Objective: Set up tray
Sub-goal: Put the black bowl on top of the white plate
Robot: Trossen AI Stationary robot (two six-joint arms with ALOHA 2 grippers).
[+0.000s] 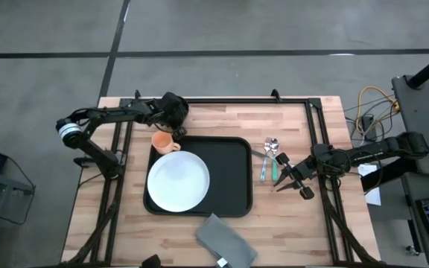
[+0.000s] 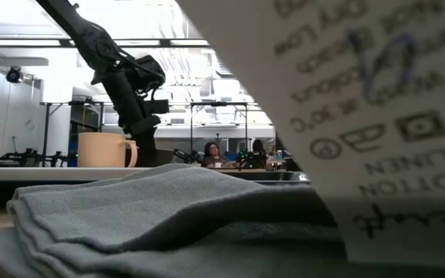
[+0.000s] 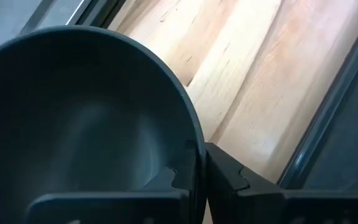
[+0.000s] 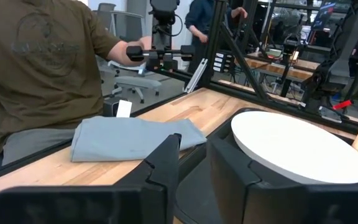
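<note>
The black tray (image 1: 233, 175) lies mid-table. On it rest a white plate (image 1: 177, 181) and, at its far left corner, a peach mug (image 1: 164, 141). My left gripper (image 1: 171, 113) is over the table's far left part, just beyond the mug, shut on a dark bowl (image 3: 73, 112). My right gripper (image 1: 287, 177) hovers right of the tray beside a blue-handled fork and a teal-handled spoon (image 1: 268, 160). Its fingers (image 4: 166, 168) stand narrowly apart with nothing between them. A folded grey napkin (image 1: 226, 238) lies at the near edge, in front of the tray. My left gripper (image 3: 199, 162) pinches the bowl's rim (image 3: 194, 134), with one finger (image 3: 166, 180) inside the bowl and the other (image 3: 235, 177) outside its wall. The bowl is tilted, and bare wood shows past its rim. What is under the bowl is hidden.
Black frame rails (image 1: 315, 126) run along the table's left, right and far sides. Bare wood (image 1: 222, 119) lies beyond the tray. In the low view the napkin (image 2: 168, 216) and its label (image 2: 361, 116) block most of the sight. A person (image 4: 36, 62) stands past the near edge.
</note>
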